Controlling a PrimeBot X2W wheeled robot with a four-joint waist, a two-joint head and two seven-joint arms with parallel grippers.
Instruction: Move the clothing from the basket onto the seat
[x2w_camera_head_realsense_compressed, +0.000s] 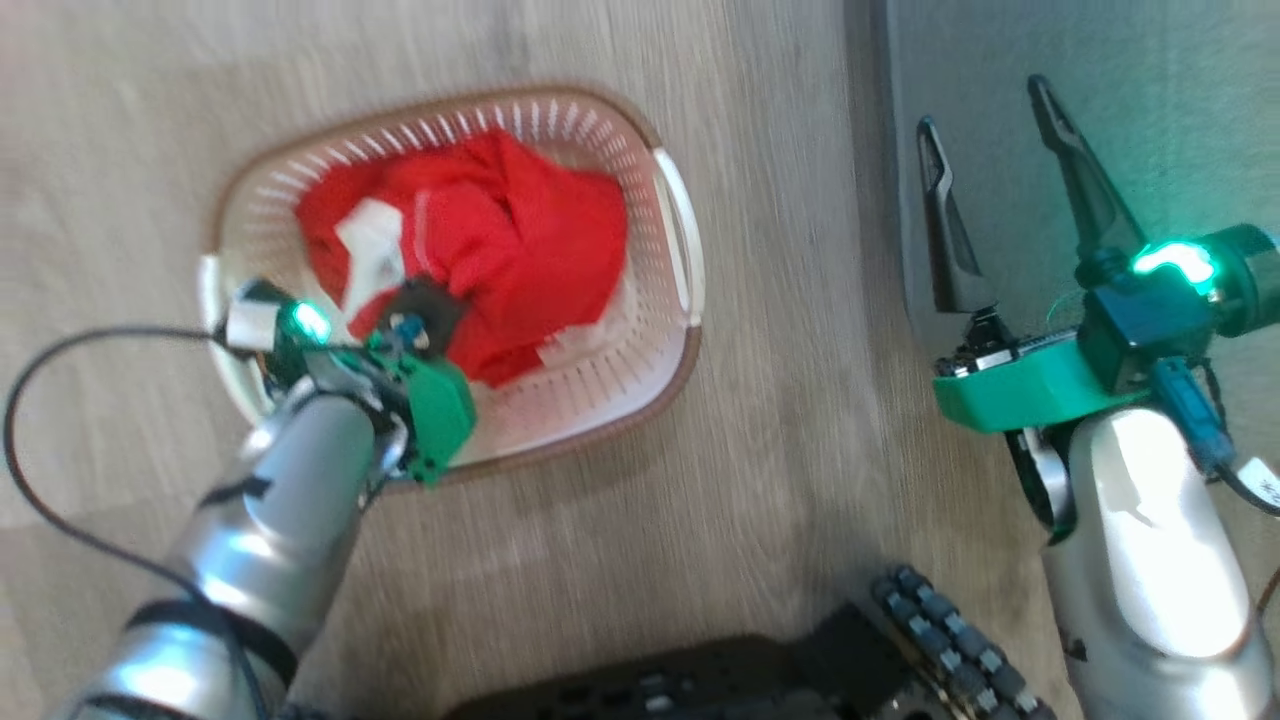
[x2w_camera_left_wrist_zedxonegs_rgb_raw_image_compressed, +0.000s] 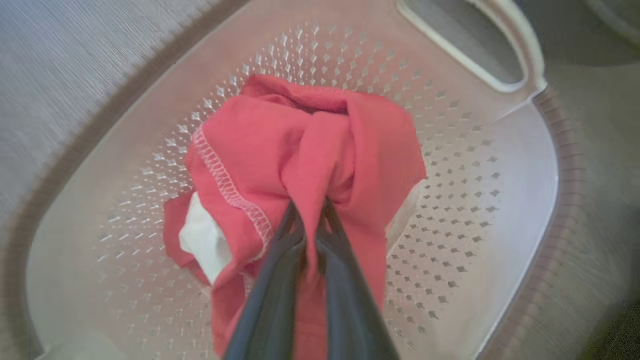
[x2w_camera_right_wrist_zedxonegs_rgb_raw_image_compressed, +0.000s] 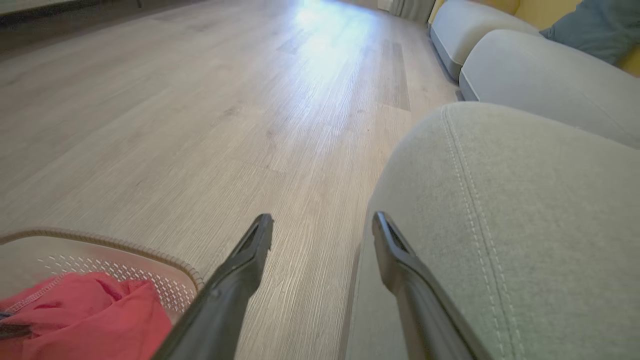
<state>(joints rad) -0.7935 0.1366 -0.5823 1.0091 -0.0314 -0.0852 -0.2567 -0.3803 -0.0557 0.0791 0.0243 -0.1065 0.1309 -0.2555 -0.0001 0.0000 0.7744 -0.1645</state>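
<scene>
The left gripper (x2w_camera_left_wrist_zedxonegs_rgb_raw_image_compressed: 311, 207) is down inside the basket (x2w_camera_head_realsense_compressed: 660, 370), its dark fingers (x2w_camera_left_wrist_zedxonegs_rgb_raw_image_compressed: 270, 280) clenched on a pinched-up fold of the clothing (x2w_camera_head_realsense_compressed: 520, 240). The red bundle sits in the middle of the basket, gathered into a soft mound with no clear long axis. The gripped ridge of cloth is drawn up toward the fingers. I cannot tell whether that pinch has caught one garment or both.

What matters for the coming move is that the seat (x2w_camera_head_realsense_compressed: 1180, 100) lies to the right of the basket, across a strip of floor (x2w_camera_head_realsense_compressed: 780, 450). So I judge the load has to rise clear of the rim and then travel right. The right gripper (x2w_camera_head_realsense_compressed: 982, 105) is much the nearer of the two to the seat. It hangs at the seat's left edge with its fingers spread wide and nothing between them.

The clothing is a thin, limp knit, bright red with white overlock stitching along a hem and a white patch tucked at one side. It will likely sag and trail as it lifts. The basket is stiff cream plastic, pierced with small holes, with a brown woven-look rim and white loop handles. The seat is coarse grey upholstery, rounded at the corner, with paired pale seams.
</scene>
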